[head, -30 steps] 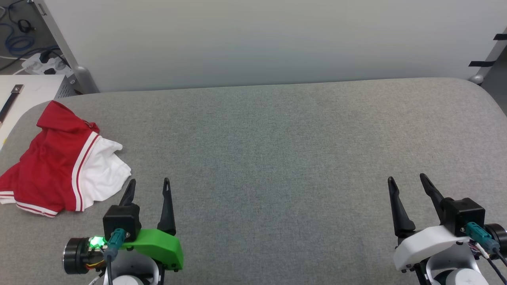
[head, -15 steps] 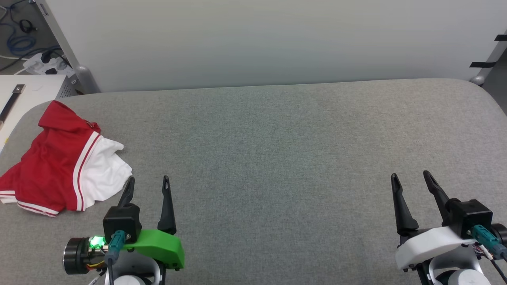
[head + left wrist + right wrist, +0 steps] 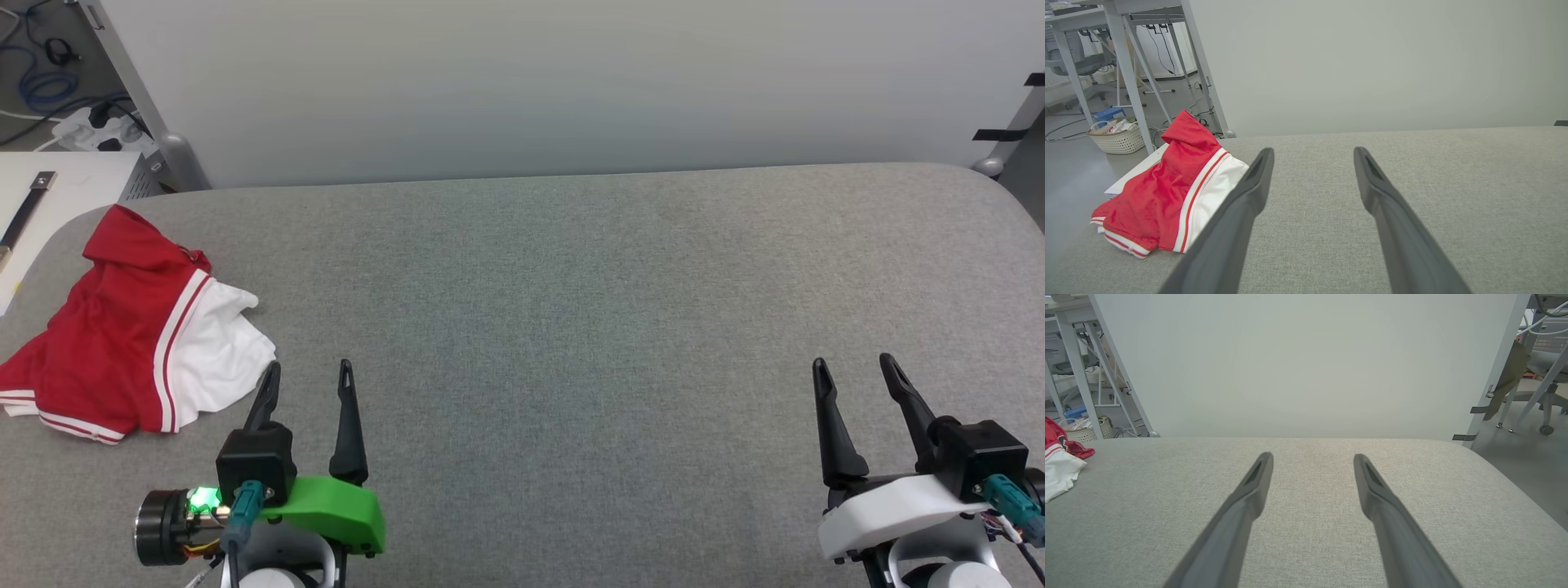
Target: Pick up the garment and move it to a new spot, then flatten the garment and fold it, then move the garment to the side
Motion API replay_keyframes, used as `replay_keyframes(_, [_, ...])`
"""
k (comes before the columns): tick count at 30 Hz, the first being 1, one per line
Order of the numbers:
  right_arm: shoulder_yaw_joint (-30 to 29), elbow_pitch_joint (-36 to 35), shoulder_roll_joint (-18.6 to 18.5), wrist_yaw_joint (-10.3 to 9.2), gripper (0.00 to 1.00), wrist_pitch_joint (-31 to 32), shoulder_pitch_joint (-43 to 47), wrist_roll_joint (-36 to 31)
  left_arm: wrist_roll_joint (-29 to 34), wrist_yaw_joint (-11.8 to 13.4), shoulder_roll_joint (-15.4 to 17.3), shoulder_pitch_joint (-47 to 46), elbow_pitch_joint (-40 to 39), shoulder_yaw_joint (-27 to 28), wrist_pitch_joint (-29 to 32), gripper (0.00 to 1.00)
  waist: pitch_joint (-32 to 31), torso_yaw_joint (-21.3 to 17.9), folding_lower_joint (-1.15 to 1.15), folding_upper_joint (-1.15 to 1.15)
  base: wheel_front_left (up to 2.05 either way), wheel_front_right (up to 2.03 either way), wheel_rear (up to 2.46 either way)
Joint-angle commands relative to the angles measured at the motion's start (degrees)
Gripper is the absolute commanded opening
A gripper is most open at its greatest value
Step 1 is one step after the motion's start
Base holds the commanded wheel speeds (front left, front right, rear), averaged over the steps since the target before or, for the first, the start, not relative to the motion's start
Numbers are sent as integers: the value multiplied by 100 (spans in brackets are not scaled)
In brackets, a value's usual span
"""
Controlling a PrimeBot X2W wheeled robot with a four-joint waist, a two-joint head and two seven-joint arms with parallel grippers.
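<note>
Red-and-white garment [image 3: 114,343] crumpled at left edge of worktop [image 3: 571,286], just ahead-left of left pincer [image 3: 309,367] (apart, not touching). Left pincer and right pincer [image 3: 852,361] spread wide, holding nothing.

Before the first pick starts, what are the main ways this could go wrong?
1. The garment lies crumpled at the left edge of the table; a sideways nudge from the left gripper might push it off.
2. Its layers are bunched, so a pinch may catch several at once and make flattening harder.
3. The right gripper, open like the left, sits far across the table and probably cannot help with the first pick.
</note>
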Motion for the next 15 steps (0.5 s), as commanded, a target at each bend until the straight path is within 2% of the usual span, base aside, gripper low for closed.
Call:
replay_keyframes(1, [-6, -54, 5, -2, 100, -69, 62, 47, -2, 57, -13, 28, -7, -12, -55, 100, 0, 3, 0, 0, 0, 0, 0])
replay_keyframes(15, [-9, -115, 6, -3, 100, -233, 135, 135, -34, 148, -16, 49, 4, -80, -220, 100, -3, 35, 0, 0, 0, 0, 0])
